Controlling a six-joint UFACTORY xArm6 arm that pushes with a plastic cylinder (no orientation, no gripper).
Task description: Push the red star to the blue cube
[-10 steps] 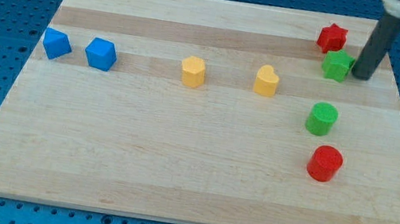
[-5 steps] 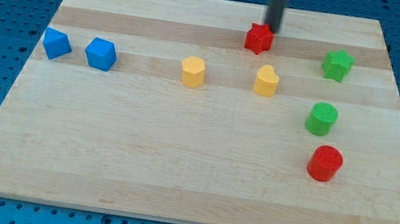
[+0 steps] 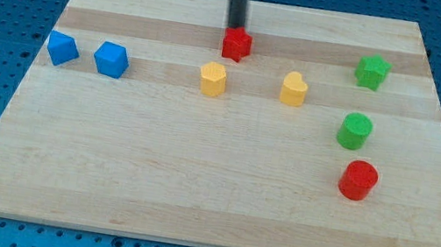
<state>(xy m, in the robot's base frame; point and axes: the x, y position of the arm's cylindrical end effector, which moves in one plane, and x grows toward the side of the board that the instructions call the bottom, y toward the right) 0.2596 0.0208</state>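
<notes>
Scanning from the surface's (image 3: 215, 211) left edge, you see a blue block (image 3: 62, 49), then the blue cube (image 3: 111, 60). Near the top edge's middle, the red star (image 3: 236, 44) touches my tip (image 3: 235, 27), well apart from the cube. Right of it stands a yellow block (image 3: 294, 90). No gripper exists here.

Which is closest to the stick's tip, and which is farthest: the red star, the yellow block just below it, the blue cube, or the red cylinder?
From my tip, nearest first:
1. Red star, right below the tip, apparently touching.
2. Yellow block, just below the star, slightly left.
3. Blue cube, toward the view's left.
4. Red cylinder, bottom right, farthest.
</notes>
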